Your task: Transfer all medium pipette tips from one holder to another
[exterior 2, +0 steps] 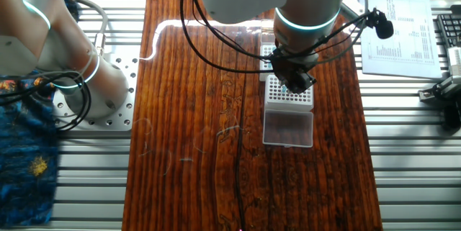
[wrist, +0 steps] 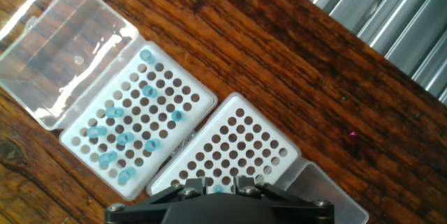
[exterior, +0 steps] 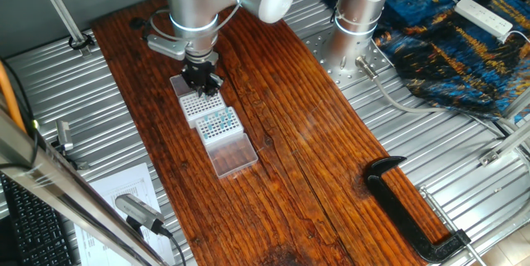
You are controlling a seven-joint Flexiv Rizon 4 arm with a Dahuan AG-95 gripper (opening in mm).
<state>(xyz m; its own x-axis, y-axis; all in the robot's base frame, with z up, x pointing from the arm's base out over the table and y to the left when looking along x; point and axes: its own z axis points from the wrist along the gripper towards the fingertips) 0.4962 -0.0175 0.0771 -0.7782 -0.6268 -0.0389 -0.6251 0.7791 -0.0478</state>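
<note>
Gripper (exterior: 203, 83) hangs low over the emptier rack (wrist: 230, 147). Blue tips (wrist: 126, 139) dot the neighbouring rack (wrist: 136, 123). Finger spread: can't tell.

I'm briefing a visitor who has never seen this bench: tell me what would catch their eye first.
First, the two white perforated racks side by side on the dark wooden table, both with their clear lids folded open. Next, the scattered medium pipette tips, teal-blue dots in one rack. Then the tool poised directly over the other rack, with a blue tip between its fingers in the hand view.
</note>
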